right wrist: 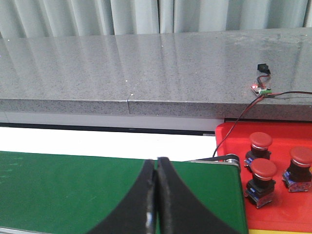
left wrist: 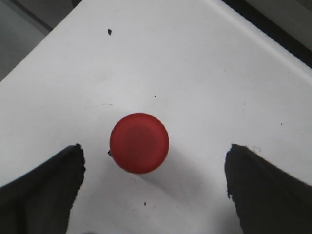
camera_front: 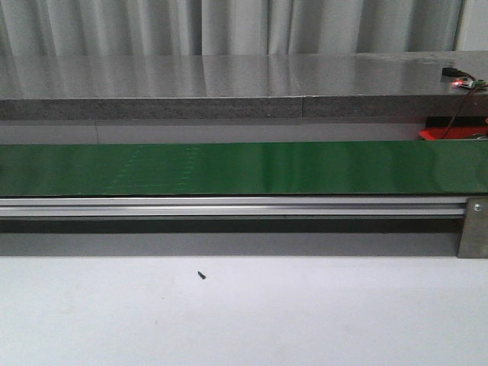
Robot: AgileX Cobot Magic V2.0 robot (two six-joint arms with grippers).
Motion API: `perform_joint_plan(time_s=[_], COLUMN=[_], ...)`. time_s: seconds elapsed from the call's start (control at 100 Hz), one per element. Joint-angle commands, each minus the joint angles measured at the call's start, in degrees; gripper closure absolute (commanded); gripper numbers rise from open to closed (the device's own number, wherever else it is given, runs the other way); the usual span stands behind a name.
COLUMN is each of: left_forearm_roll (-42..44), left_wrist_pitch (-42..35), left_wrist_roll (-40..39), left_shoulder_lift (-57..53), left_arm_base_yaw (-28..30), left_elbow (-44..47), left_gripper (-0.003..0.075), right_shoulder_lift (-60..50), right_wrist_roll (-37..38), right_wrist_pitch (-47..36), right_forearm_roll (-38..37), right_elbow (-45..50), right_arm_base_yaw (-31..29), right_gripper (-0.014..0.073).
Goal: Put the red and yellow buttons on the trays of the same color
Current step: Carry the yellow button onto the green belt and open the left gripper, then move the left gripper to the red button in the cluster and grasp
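In the left wrist view a red button (left wrist: 139, 143) stands on the white table, seen from above at a slant. My left gripper (left wrist: 154, 165) is open above it, its dark fingers (left wrist: 44, 190) wide apart on either side, the button nearer one of them. In the right wrist view my right gripper (right wrist: 157, 168) is shut and empty over the green belt (right wrist: 73, 192). Past the belt's end, a red tray (right wrist: 234, 139) holds three red buttons (right wrist: 261, 173). A sliver of yellow (right wrist: 278, 232) shows below the red tray. No yellow button is in view. Neither gripper shows in the front view.
The green conveyor belt (camera_front: 244, 168) runs across the front view on an aluminium rail (camera_front: 229, 206), with a grey stone ledge (camera_front: 229, 84) behind it. A small circuit board with a wire (right wrist: 261, 87) lies on the ledge. The red tray's edge (camera_front: 454, 133) shows at far right.
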Motion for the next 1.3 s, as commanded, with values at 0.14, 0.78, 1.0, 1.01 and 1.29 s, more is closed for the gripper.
perform_joint_plan(time_s=[0.14,0.78,1.0,1.01,1.29], left_forearm_roll=[-0.01,0.26,0.26,0.26,0.52], left_wrist_pitch=[-2.64,-6.07,-5.78,-5.67,-2.81], left_wrist_roll=[-0.15,-0.39,-0.39,-0.39,-0.15], left_shoulder_lift=[1.12,3.3,3.3,3.3,0.17], left_arm_base_yaw=[0.12,0.12,0.12,0.12,0.12], left_elbow=[-4.78,-5.16,-5.16,-5.16,-5.16], left_gripper=[0.0155,0.0388,0.0527,0.0528,0.053], right_shoulder_lift=[-0.05,-0.05,-0.05,-0.05,-0.05], right_wrist_roll=[-0.48,-0.48,-0.48,-0.48,-0.48], right_wrist_pitch=[-0.04,-0.04,-0.04,-0.04,-0.04], right_forearm_roll=[1.22,1.22,1.22,1.22,1.22], right_elbow=[-1.44,-1.44,-1.44,-1.44,-1.44], right_arm_base_yaw=[0.16,0.16,0.16,0.16,0.16], right_gripper=[0.0651,0.0651,0.0651,0.0651,0.0651])
